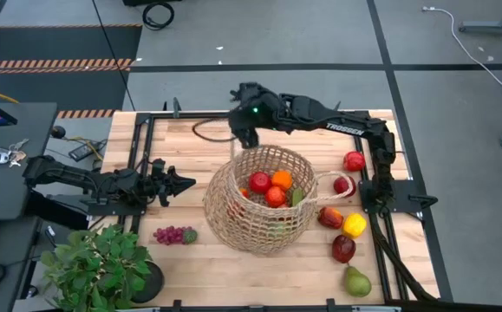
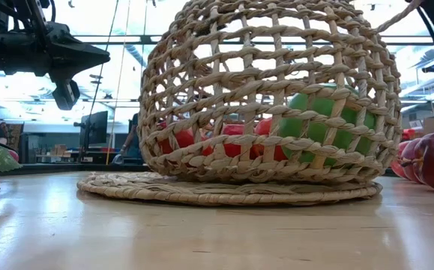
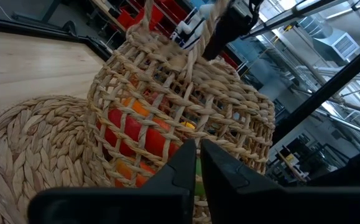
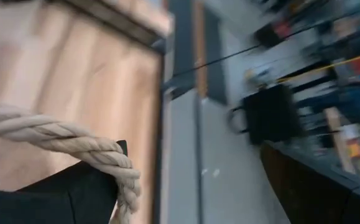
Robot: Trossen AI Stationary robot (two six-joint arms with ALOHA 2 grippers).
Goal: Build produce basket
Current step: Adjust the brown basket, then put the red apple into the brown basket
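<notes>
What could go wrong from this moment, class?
1. The right tool has the basket's rope handle draped over a finger; pulling away could tip the basket.
2. If it tips, the fruit inside may spill.
3. The left tool, shut beside the basket, could nudge it.

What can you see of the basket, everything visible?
The basket is a large round open-weave one of tan straw, with a flat coiled base resting on the wooden table near its middle. It stands upright, mouth open. Inside lie red apples, an orange and a green fruit. One looped handle sticks out toward the loose produce on the table; the other handle, a twisted cord, lies across the right tool at the far rim. The left tool is alongside, apart from it.
</notes>
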